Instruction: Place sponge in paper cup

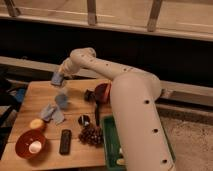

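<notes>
The gripper [61, 75] hangs over the table's [80, 150] far left edge, at the sponge [56, 78]. A small cup [62, 100] stands nearer. A bowl [30, 144] sits at the near left corner.

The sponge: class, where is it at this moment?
In the camera view, the sponge is at the gripper, above the far left part of the wooden table, just beyond the small blue cup.

One gripper [61, 76], one sponge [56, 78], two bowls [24, 143].
</notes>
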You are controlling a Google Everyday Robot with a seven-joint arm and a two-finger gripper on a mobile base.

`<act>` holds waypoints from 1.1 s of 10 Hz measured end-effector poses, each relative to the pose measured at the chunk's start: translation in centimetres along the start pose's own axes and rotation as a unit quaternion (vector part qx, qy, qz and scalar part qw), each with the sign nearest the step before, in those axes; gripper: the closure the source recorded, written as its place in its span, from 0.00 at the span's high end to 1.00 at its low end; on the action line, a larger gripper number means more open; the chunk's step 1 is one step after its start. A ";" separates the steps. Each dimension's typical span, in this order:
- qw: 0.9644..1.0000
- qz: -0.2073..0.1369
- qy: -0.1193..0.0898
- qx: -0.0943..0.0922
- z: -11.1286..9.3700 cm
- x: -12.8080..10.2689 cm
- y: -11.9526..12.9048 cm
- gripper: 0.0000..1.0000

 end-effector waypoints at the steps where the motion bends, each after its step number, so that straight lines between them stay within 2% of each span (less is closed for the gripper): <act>1: 1.000 0.004 0.002 0.006 -0.3 -0.1 -0.3 0.10; 3: 1.000 0.007 0.012 0.019 -0.6 -0.1 -0.6 0.29; 7: 0.998 0.008 0.060 0.036 -0.4 0.9 -0.7 0.70; 8: 0.997 0.010 0.067 0.037 -0.5 1.0 -0.9 0.75; 11: 0.995 0.010 0.087 0.038 0.0 1.9 -0.7 0.76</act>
